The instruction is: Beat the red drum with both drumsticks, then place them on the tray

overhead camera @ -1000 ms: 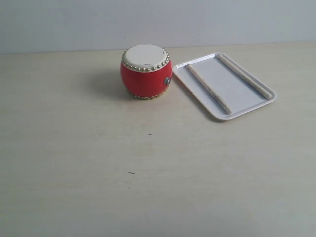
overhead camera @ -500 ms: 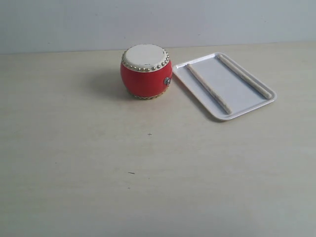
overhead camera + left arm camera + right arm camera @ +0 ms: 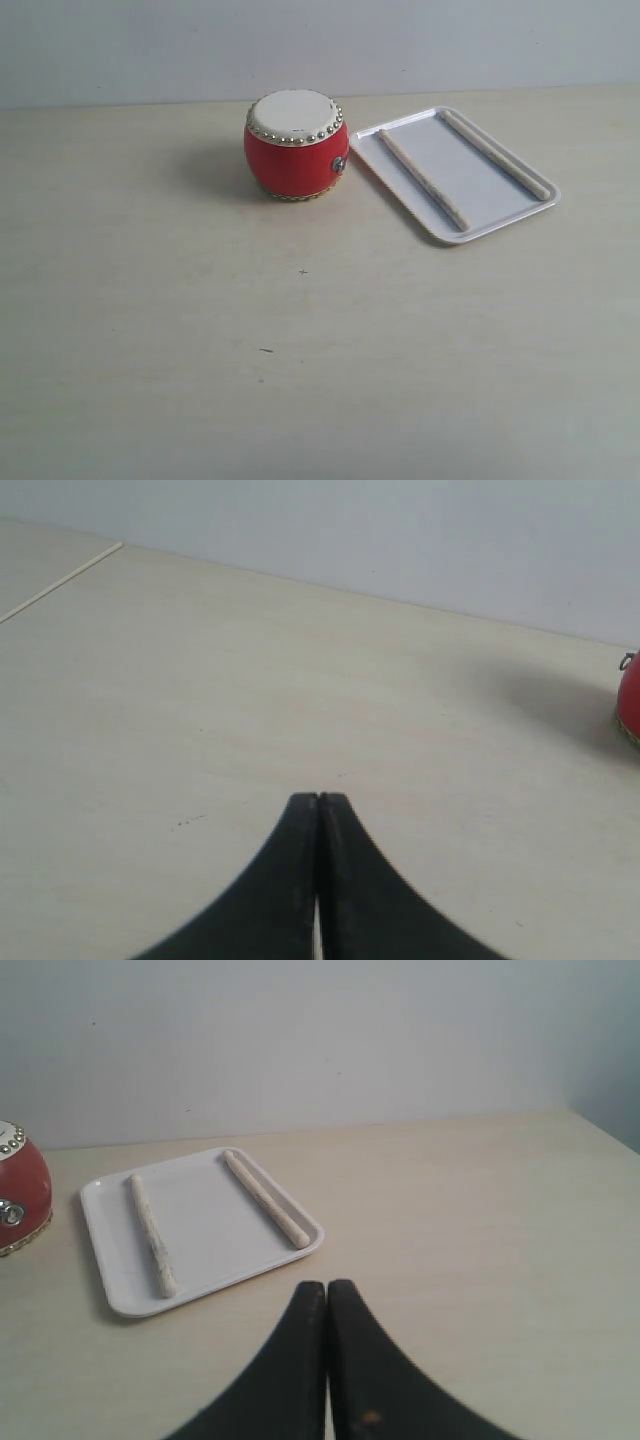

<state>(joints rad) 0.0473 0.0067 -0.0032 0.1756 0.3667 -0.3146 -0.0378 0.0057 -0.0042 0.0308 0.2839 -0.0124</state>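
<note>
The red drum point(image 3: 296, 147) stands upright on the table, its cream skin ringed by gold studs; its edge shows in the left wrist view point(image 3: 630, 695) and the right wrist view point(image 3: 20, 1192). To its right lies the white tray point(image 3: 475, 225), point(image 3: 100, 1260). Two pale wooden drumsticks rest on the tray, one along its left side point(image 3: 422, 178), point(image 3: 150, 1232) and one along its right side point(image 3: 497, 153), point(image 3: 265, 1198). My left gripper point(image 3: 318, 798) is shut and empty over bare table. My right gripper point(image 3: 326, 1285) is shut and empty, a short way from the tray. Neither arm shows in the exterior view.
A pale wooden tabletop point(image 3: 300, 340) spreads around the drum and tray, with a light wall behind. A seam or table edge point(image 3: 60, 580) runs across a far corner in the left wrist view.
</note>
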